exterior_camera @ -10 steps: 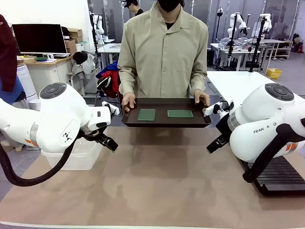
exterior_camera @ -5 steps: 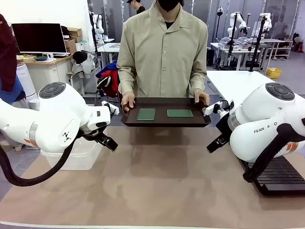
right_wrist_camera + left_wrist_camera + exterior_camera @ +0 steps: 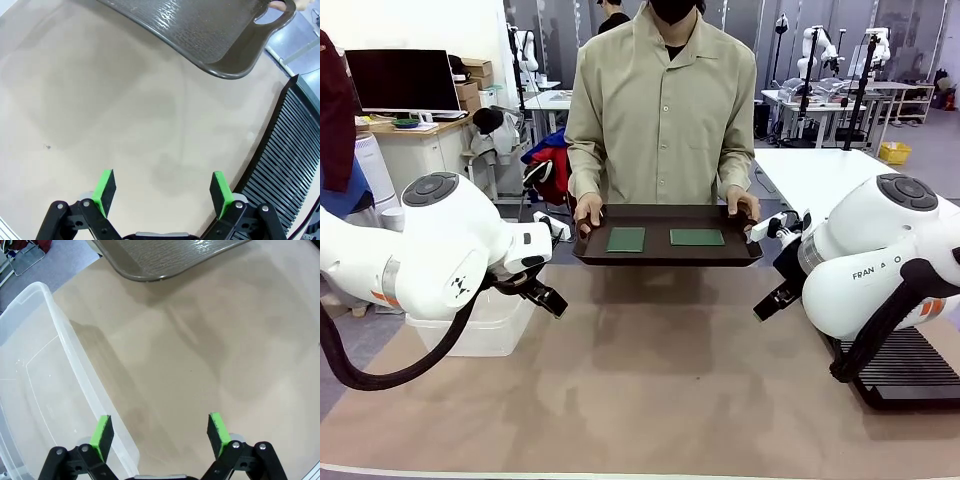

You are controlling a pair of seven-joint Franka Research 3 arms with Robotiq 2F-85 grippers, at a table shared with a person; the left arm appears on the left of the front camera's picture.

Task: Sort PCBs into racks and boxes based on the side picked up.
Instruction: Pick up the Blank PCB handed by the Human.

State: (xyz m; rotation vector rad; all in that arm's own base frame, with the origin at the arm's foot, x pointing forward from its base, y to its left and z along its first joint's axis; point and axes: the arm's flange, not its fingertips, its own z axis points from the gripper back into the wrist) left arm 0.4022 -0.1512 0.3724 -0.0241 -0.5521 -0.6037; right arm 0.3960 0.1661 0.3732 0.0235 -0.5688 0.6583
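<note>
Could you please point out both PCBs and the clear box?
Left PCB (image 3: 626,239), front view, top face centre.
Right PCB (image 3: 697,237), front view, top face centre.
Clear box (image 3: 79,365), left wrist view, side wall.

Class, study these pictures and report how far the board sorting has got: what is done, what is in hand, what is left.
Done: nothing sorted; the clear box and black rack show no boards. In hand: the person holds the tray with both PCBs above the table. Left: the left gripper and right gripper hang open and empty; both boards need picking and placing.
</note>
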